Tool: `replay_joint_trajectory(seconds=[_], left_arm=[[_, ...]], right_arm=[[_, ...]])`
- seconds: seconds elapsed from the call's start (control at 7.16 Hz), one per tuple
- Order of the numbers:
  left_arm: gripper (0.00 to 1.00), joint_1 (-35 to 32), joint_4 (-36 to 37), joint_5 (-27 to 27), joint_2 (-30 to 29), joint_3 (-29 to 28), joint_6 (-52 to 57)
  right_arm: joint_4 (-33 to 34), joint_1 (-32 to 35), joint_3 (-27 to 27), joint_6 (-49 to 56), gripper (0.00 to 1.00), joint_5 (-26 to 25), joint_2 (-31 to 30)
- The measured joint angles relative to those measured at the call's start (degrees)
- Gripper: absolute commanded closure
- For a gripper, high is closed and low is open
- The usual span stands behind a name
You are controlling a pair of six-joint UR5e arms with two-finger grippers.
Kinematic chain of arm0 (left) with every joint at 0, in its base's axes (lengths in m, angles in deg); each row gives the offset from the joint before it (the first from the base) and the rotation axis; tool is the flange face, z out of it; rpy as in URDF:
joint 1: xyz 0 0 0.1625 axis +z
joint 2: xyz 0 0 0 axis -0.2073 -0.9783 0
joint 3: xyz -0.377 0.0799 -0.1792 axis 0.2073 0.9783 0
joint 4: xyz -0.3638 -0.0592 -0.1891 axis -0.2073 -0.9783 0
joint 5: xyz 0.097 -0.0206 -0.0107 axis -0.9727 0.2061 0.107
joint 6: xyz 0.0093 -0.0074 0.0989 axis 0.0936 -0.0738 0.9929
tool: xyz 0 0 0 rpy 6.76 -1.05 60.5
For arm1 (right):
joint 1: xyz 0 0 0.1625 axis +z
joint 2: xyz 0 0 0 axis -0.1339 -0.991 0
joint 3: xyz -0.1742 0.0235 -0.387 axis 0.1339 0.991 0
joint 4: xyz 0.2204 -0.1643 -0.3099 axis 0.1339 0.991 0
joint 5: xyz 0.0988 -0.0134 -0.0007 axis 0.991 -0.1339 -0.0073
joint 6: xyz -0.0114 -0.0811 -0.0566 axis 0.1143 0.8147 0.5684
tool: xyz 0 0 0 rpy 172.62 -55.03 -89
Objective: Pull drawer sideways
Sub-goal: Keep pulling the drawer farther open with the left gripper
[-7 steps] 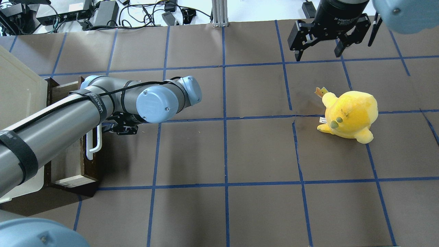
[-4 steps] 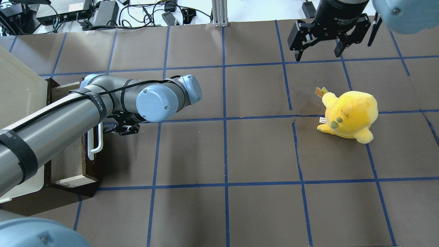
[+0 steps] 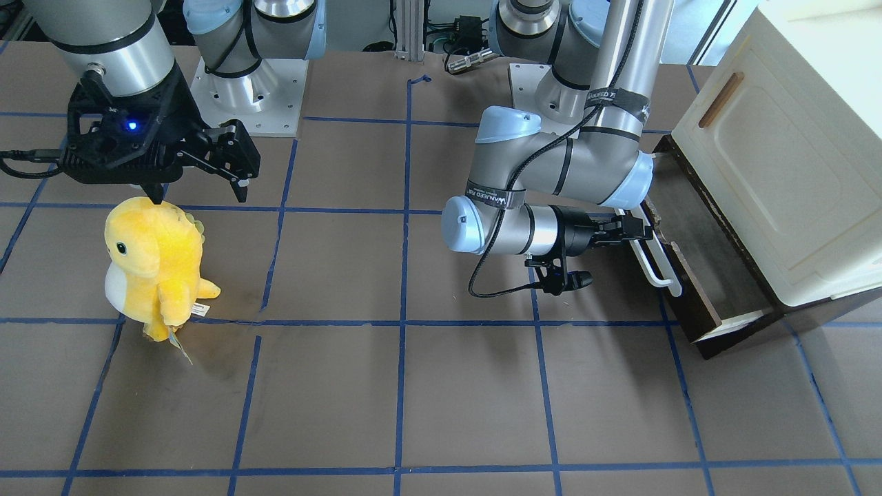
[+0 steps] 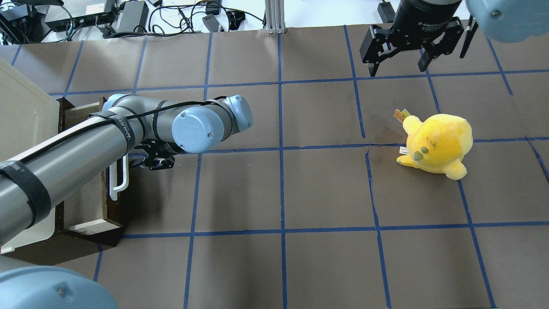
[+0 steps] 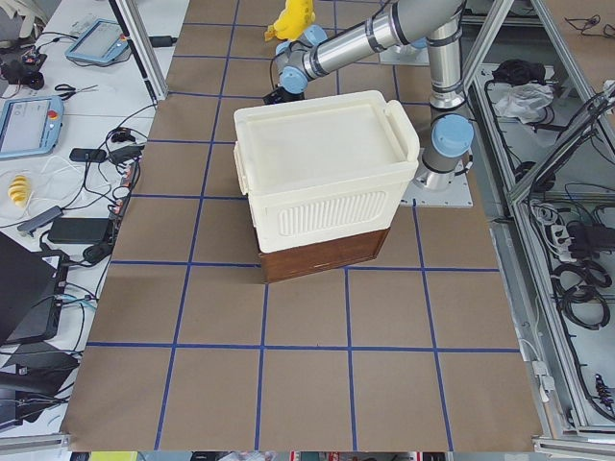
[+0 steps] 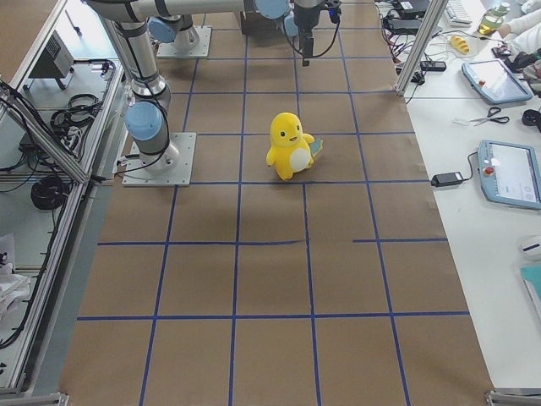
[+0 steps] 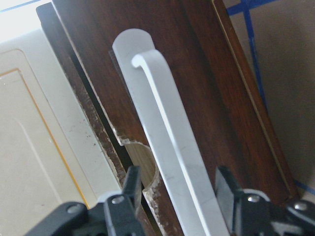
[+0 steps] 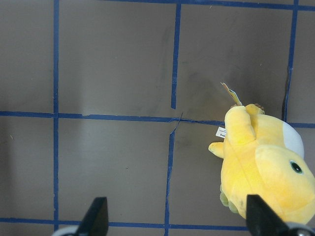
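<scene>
The dark brown drawer stands pulled partly out from under the cream cabinet, with pale wood showing inside in the overhead view. Its long white bar handle runs along the front. My left gripper is open at the far end of the handle. In the left wrist view the handle passes between the two fingers with a gap on the left side. In the overhead view the left gripper sits just right of the handle. My right gripper is open and empty.
A yellow plush toy stands on the brown, blue-taped table at the right, just below my right gripper; it also shows in the right wrist view. The cabinet fills the table's left edge.
My left arm and gripper have stayed in about the same place. The drawer and the right arm have not visibly moved.
</scene>
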Motion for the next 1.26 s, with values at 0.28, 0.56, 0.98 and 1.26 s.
replay_joint_trajectory(seconds=[0.28, 0.56, 0.98, 1.26], left_arm=[[0.65, 0.1, 0.0, 0.1, -0.4, 0.0, -0.1], [0.67, 0.2, 0.1, 0.2, -0.5, 0.0, -0.5], [0.75, 0.3, 0.1, 0.4, -0.6, -0.1, -0.9], [0.75, 0.0, 0.2, 1.8, -0.7, -0.8, -0.8]], right_arm=[[0.0, 0.0, 0.0, 0.0, 0.00, 0.0, 0.0], [0.0, 0.0, 0.0, 0.0, 0.00, 0.0, 0.0], [0.0, 0.0, 0.0, 0.0, 0.00, 0.0, 0.0], [0.0, 0.0, 0.0, 0.0, 0.00, 0.0, 0.0]])
